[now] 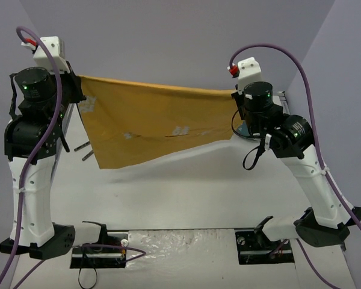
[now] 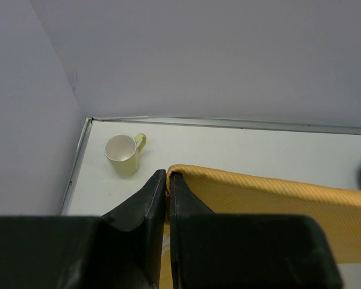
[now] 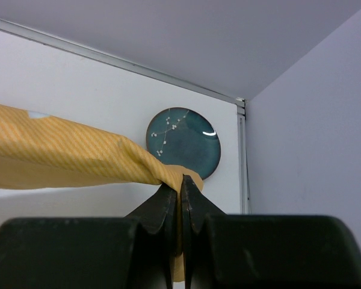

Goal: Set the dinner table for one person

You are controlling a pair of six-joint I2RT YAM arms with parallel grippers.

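Observation:
The orange-yellow cloth placemat (image 1: 150, 123) hangs stretched in the air above the white dinner table (image 1: 186, 186), held by two upper corners. My left gripper (image 1: 79, 90) is shut on its left corner; the left wrist view shows the gripper (image 2: 168, 176) pinching the cloth (image 2: 277, 198). My right gripper (image 1: 234, 96) is shut on the right corner; the right wrist view shows the gripper (image 3: 181, 180) holding the cloth (image 3: 66, 156). A teal plate (image 3: 183, 141) lies at the far right corner, mostly hidden behind the right arm in the top view.
A pale yellow mug (image 2: 124, 153) stands at the far left corner of the table. Two dark utensils (image 1: 87, 150) lie on the table under the cloth's left edge. Purple walls close the table on three sides.

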